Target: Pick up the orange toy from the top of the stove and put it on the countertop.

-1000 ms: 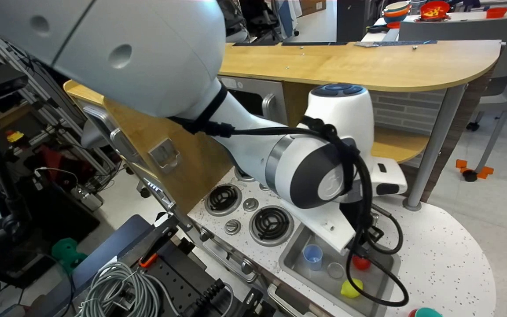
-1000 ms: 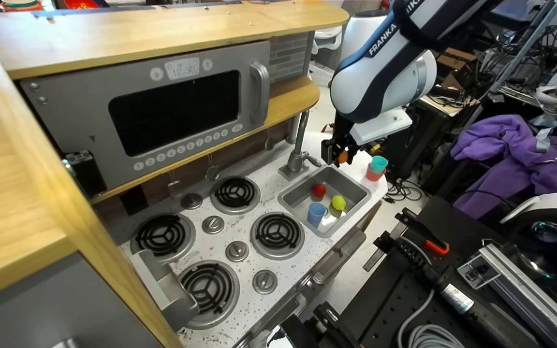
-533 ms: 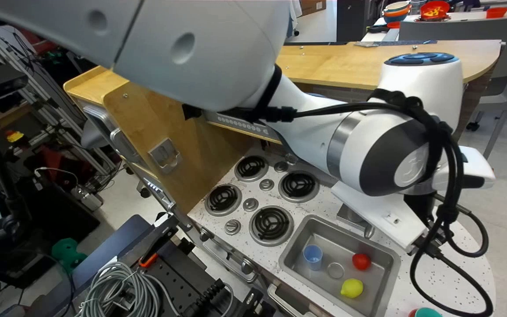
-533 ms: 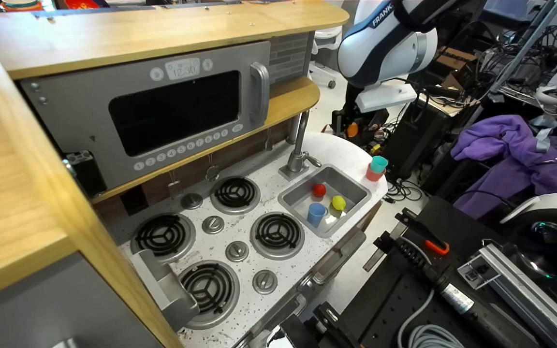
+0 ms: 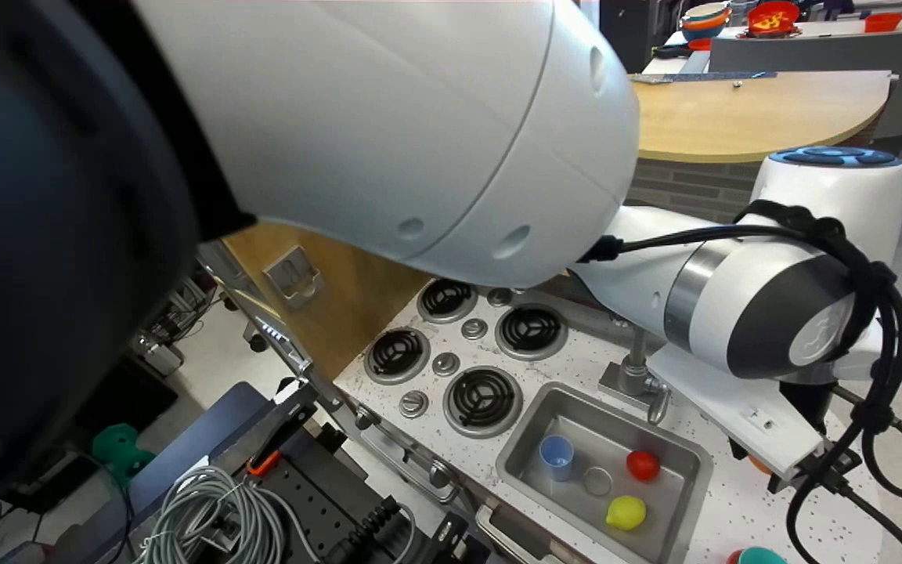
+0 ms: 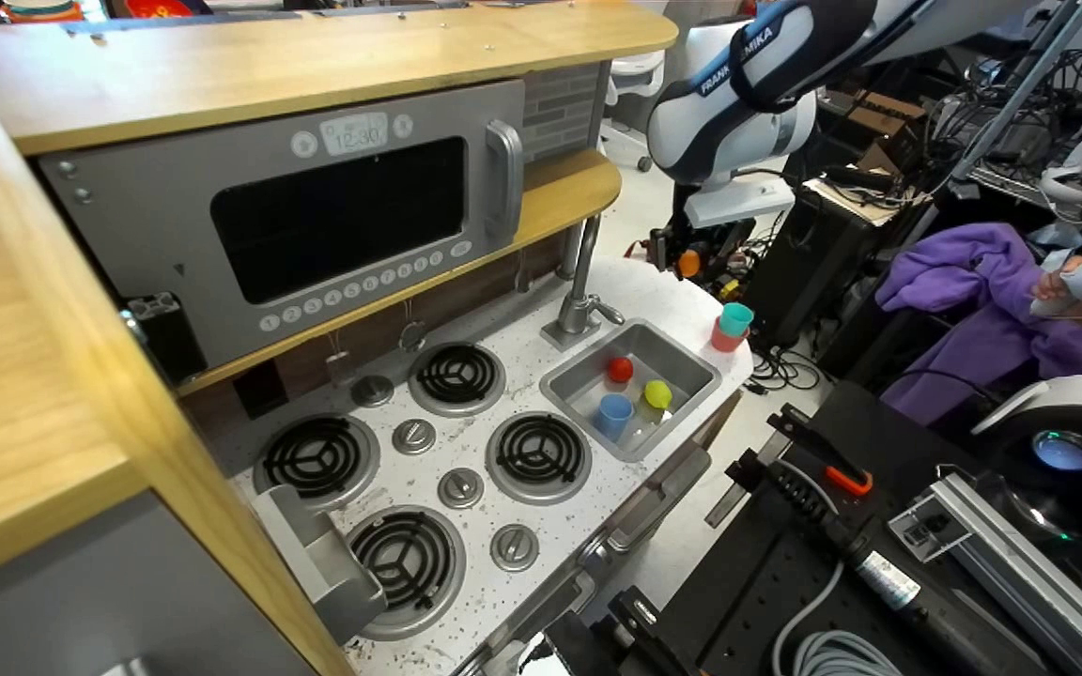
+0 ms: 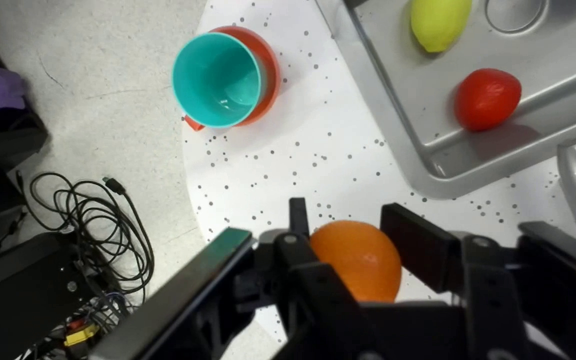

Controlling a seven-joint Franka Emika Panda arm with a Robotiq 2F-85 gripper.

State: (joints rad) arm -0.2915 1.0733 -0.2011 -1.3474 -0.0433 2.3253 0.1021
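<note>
The orange toy [image 7: 360,262] is a round ball between the fingers of my gripper [image 7: 346,214] in the wrist view, with both fingers against its sides. It also shows at the gripper in an exterior view [image 6: 688,264] and partly behind the arm in an exterior view [image 5: 760,464]. My gripper is shut on it and holds it above the rounded end of the white speckled countertop [image 7: 288,175]. The gap between toy and countertop is hard to judge. The stove [image 6: 538,457] shows its four black burners with nothing on them; it also shows in an exterior view [image 5: 482,401].
The sink [image 7: 405,165] holds a red toy [image 7: 488,99], a yellow toy [image 7: 440,22] and a blue cup [image 6: 613,416]. A teal cup [image 7: 218,80] in a red cup stands at the countertop edge. The faucet [image 6: 585,272] rises behind the sink. A wooden shelf [image 6: 579,183] overhangs.
My gripper, with the orange toy in it, has moved from over the sink side out over the countertop's rounded end, then slightly down. A person's hand with a controller has come into view.
</note>
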